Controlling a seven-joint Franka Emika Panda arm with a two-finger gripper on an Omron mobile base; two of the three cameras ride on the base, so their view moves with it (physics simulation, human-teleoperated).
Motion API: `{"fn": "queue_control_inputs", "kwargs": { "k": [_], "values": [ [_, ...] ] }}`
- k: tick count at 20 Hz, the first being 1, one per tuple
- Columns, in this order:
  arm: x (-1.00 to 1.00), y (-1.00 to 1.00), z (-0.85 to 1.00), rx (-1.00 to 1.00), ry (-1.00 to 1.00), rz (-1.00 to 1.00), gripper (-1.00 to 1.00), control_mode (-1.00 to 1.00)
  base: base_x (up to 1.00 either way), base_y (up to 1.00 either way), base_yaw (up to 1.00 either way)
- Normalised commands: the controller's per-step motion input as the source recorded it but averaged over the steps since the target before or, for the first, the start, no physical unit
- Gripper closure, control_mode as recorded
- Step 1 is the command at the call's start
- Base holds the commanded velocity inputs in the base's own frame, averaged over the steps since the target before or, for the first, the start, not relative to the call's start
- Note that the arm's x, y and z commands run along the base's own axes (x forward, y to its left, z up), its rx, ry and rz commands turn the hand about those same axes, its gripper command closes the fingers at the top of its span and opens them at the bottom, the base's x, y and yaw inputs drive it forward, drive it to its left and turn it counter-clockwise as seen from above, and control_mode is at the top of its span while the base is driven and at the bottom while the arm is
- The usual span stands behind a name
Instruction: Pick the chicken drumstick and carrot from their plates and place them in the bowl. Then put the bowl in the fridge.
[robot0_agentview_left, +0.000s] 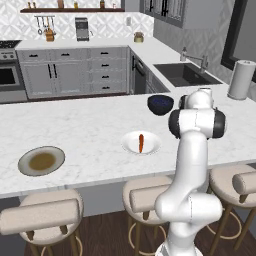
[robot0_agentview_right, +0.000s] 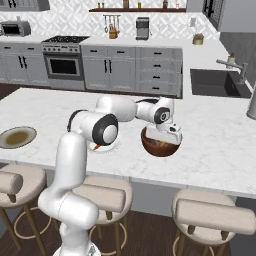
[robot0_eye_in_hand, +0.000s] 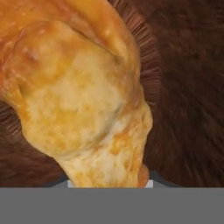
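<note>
My gripper (robot0_agentview_right: 167, 136) reaches down into the coppery-brown bowl (robot0_agentview_right: 161, 145) on the island counter, shut on the golden-brown chicken drumstick (robot0_eye_in_hand: 78, 100). Up close, the drumstick hangs over the bowl's brown inside (robot0_eye_in_hand: 188, 87). From the left, another bowl (robot0_agentview_left: 160, 105) looks dark navy, and the arm hides the hand. The orange carrot (robot0_agentview_left: 141, 142) lies on the white plate (robot0_agentview_left: 127, 143) to the left of the brown bowl. The olive-grey plate (robot0_agentview_left: 25, 162) with a brown centre sits bare at the far left, and is also seen as the olive plate (robot0_agentview_right: 16, 137). The fridge is out of view.
Padded bar stools (robot0_agentview_left: 50, 212) line the island's near edge. A sink (robot0_agentview_left: 185, 74) and a paper towel roll (robot0_agentview_left: 241, 80) are on the right-hand counter. A stove (robot0_agentview_right: 62, 60) and grey cabinets stand along the back wall.
</note>
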Motion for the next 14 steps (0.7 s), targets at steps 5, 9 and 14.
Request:
{"fn": "queue_control_inputs", "kwargs": {
  "k": [5, 9, 14],
  "values": [
    [0.00, 0.01, 0.00, 0.00, 0.00, 0.00, -1.00, -1.00, 0.00, 0.00, 0.00],
    [0.00, 0.00, 0.06, 0.00, 0.00, 0.00, -1.00, -1.00, 0.00, 0.00, 0.00],
    [-0.46, 0.02, 0.35, 0.00, -0.05, -0.02, -1.00, -1.00, 0.00, 0.00, 0.00]
  ]
}}
